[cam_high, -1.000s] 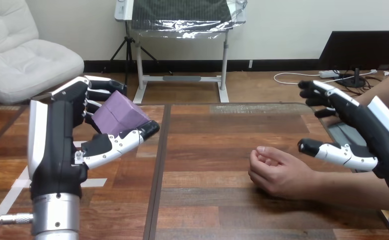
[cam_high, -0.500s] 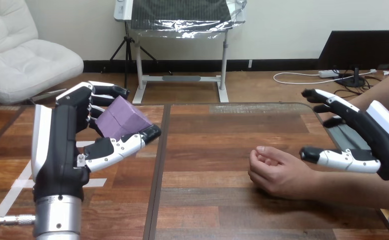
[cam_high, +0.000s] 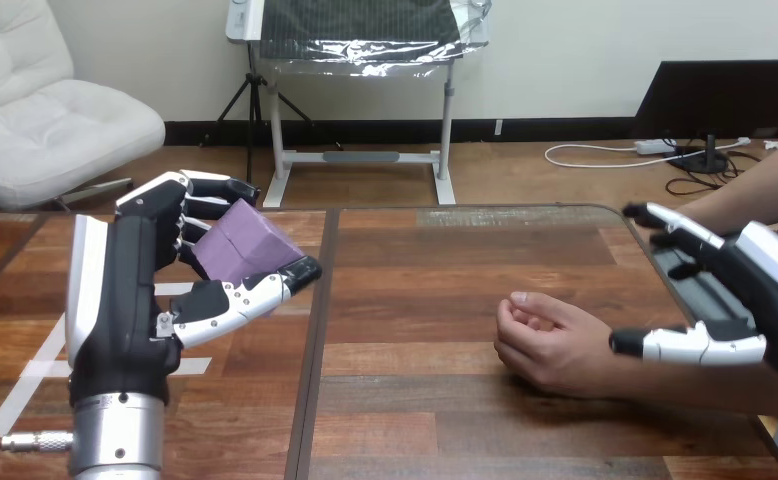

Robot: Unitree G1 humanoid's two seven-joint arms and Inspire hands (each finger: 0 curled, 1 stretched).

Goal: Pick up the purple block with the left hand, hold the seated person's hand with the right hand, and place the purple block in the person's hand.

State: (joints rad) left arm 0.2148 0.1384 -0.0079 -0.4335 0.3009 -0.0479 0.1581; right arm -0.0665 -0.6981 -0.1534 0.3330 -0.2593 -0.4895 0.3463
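Purple block (cam_high: 240, 245) sits up in your left hand (cam_high: 130, 290), lifted off the table (cam_high: 435, 260). The fingers curl over its top and the thumb presses from below, so the grip looks firm. That first step looks done.

Your right hand (cam_high: 755, 300) is wide open and holds nothing. Its fingers are spread and its thumb sticks out over the person's wrist. I cannot tell if the thumb touches the wrist, but nothing is curled round it yet. The person's hand (cam_high: 550, 345) rests on the table, with its fingers loosely curled in.

So you are on the second step, I think: taking hold of the person's hand. Next, bring your right hand closer and close it softly round the person's hand. Go gently, because it is a real hand. Hold the block tight on the left side, well apart from the person, until the right hand has its hold. The person's hand may need to open before the block can go in.
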